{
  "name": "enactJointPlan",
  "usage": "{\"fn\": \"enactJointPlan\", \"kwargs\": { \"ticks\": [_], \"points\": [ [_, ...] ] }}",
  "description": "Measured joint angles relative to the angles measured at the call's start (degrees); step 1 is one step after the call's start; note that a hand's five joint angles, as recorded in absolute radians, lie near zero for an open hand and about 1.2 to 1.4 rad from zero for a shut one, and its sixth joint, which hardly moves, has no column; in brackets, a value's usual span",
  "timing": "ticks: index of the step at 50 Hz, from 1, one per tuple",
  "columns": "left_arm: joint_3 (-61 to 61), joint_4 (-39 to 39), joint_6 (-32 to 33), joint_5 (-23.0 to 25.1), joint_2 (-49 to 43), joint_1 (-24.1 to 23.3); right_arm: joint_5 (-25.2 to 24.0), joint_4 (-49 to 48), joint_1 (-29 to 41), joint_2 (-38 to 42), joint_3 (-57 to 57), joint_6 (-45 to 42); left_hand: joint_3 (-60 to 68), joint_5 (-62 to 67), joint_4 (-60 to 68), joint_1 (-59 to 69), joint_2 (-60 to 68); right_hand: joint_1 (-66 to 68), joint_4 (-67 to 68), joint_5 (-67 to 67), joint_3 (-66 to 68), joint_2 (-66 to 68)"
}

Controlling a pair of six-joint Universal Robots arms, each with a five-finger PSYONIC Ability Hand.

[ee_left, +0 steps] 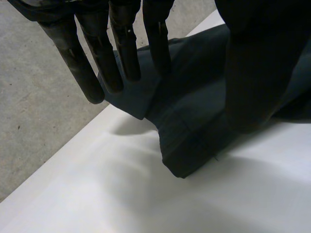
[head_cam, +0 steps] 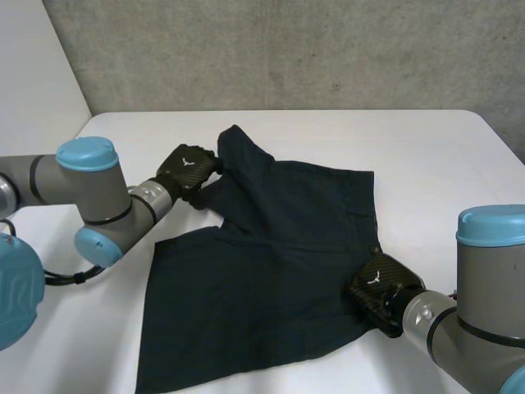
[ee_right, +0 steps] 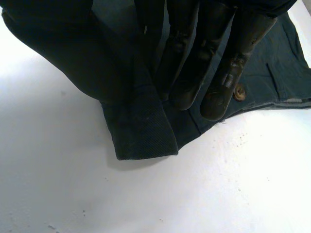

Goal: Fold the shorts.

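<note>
Dark navy shorts (head_cam: 262, 246) lie spread on the white table, waistband toward my right arm and the legs toward my left. My left hand (head_cam: 190, 168) is at the hem of the far leg, which is rumpled there. Its fingers (ee_left: 121, 48) are straight and spread over that leg's hem (ee_left: 194, 97), with the thumb set apart, so the hand is open. My right hand (head_cam: 376, 289) is at the near corner of the waistband. Its fingers (ee_right: 228, 63) press the waistband corner (ee_right: 141, 131) against the thumb, next to a brown button (ee_right: 238, 93).
The white table (head_cam: 426, 156) stretches bare to the right and behind the shorts. A grey concrete wall (head_cam: 287, 49) stands behind its far edge. The grey wall stands past the table edge near my left hand.
</note>
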Motion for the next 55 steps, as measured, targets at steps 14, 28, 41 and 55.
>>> {"fn": "enactJointPlan", "kwargs": {
  "ticks": [14, 28, 41, 55],
  "points": [
    [10.23, -5.72, 0.52, -0.14, -7.53, -0.41, -0.07, -0.31, -0.07, 0.09, 0.32, 0.00, 0.12, 0.32, 0.22, 0.01, 0.22, 0.00, 0.00, 0.00, 0.00, 0.00],
    [16.82, -6.36, 1.22, -3.57, -11.76, -0.89, 0.04, -1.20, -0.20, 0.11, 0.40, 0.00, 36.20, 34.15, 36.41, 34.59, 36.67, 0.00, 0.00, 0.00, 0.00, 0.00],
    [11.27, -6.73, 16.61, -21.62, -7.26, -2.06, 0.09, -1.32, -0.27, 0.04, 0.32, 0.06, 36.86, 34.15, 37.55, 34.59, 37.29, 0.00, 0.00, 0.00, 0.00, 0.00],
    [-1.46, -3.05, 18.90, -21.76, 0.99, -5.44, 0.11, -1.22, -0.20, -0.08, 0.14, 2.43, 22.75, 22.42, 22.49, 21.69, 22.66, 0.00, 0.00, 0.00, 0.00, 0.00]
  ]
}}
